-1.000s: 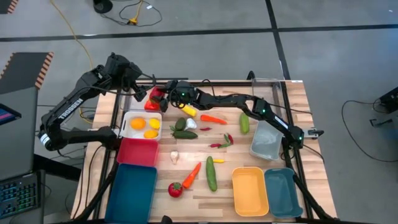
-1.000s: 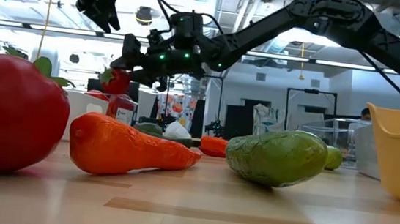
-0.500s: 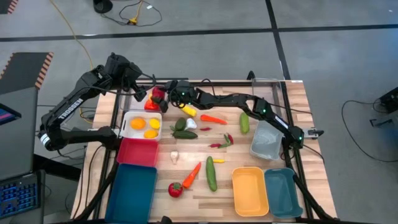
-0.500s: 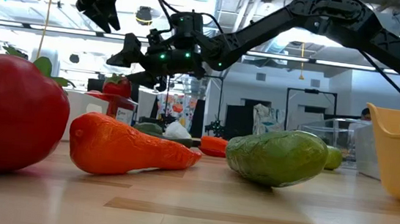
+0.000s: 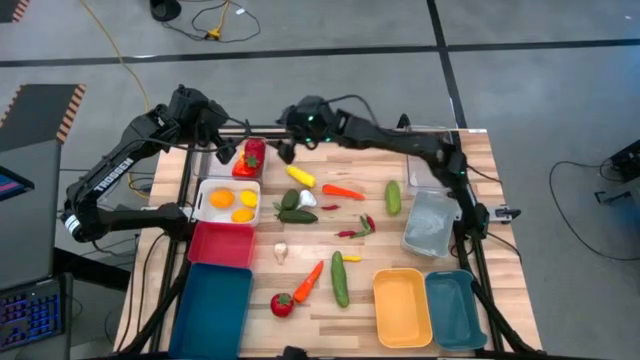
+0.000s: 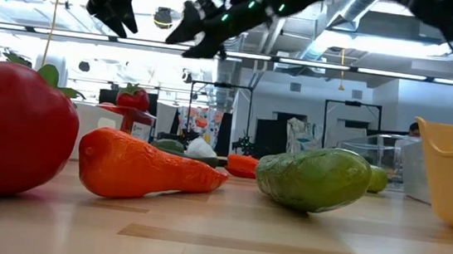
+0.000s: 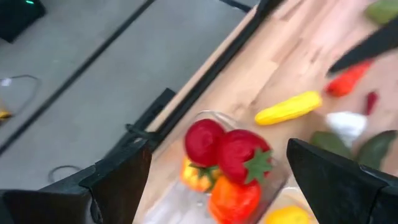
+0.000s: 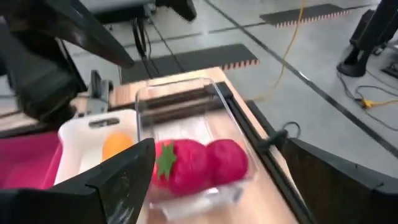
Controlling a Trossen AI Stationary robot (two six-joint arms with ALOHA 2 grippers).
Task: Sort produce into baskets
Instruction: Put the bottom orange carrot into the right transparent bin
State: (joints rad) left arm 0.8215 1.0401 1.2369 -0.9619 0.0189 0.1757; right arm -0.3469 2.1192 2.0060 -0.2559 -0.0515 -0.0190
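Overhead, the right gripper (image 5: 287, 150) is seen raised over the table's far edge, fingers spread wide and empty, just beside the clear basket (image 5: 247, 172) that holds a tomato (image 5: 254, 152) with other red and orange produce. The left gripper (image 5: 226, 152) hangs on that basket's other side, fingers also wide, nothing held. The yellow corn cob is judged the nearest loose piece to the right gripper: it lies just toward the table's middle from those fingers, its long axis slanted across the boards, with a carrot (image 5: 343, 192) past it. The right arm is clearly the nearer one. A white basket (image 5: 208, 187) with orange and yellow pieces sits next to the clear one; pink-red, dark teal, orange-yellow and teal baskets are lined along the near edge, mostly unfilled. In the low view both grippers are shown high above the table, well clear of a big tomato (image 6: 10, 127), an orange carrot (image 6: 143, 166) and a green cucumber (image 6: 313, 178) close to the lens. In the left wrist view the clear basket's load is framed between wide dark fingers (image 7: 118, 180), with the corn (image 7: 288, 107) lying beyond it, bumpy with kernels. In the right wrist view, two red pieces are seen in the clear basket (image 8: 208, 93), fingers wide apart.
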